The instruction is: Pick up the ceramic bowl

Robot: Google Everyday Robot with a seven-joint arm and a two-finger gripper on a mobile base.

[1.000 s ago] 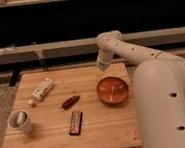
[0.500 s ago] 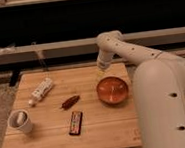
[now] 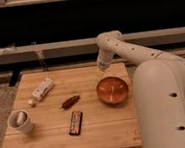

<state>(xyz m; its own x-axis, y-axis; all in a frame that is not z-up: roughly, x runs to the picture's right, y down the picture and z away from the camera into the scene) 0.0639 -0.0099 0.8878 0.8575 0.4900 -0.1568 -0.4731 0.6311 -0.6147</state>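
Nothing has shifted since the earlier frames: the arm [image 3: 134, 58] holds the same pose and every item lies where it lay. On the table [image 3: 108, 134] there are five things, one of each. Nearest, close to the near left corner, stands the white cup [image 3: 20, 122] with something pale inside it. Right of it, near the middle, a dark flat packet [image 3: 76, 122] lies pointing near to far. A little farther lies a small reddish-brown item [image 3: 70, 101], tilted. The bowl [image 3: 113, 90], orange-red inside, sits upright at mid-depth toward the right edge, just beside the robot's white body [image 3: 165, 110], which blocks that side. A white bottle [image 3: 41, 90] lies on its side toward the far left. Bare wood runs along the near edge right of the packet, and a strip separates the reddish item from the bowl; all five stand apart from one another. The gripper [image 3: 101, 71] hangs over the bowl's far left rim, pointing down; whether it is wide or narrow cannot be told, nor whether it touches the rim. Beyond the far edge runs a pale rail [image 3: 43, 49] against a dark wall.
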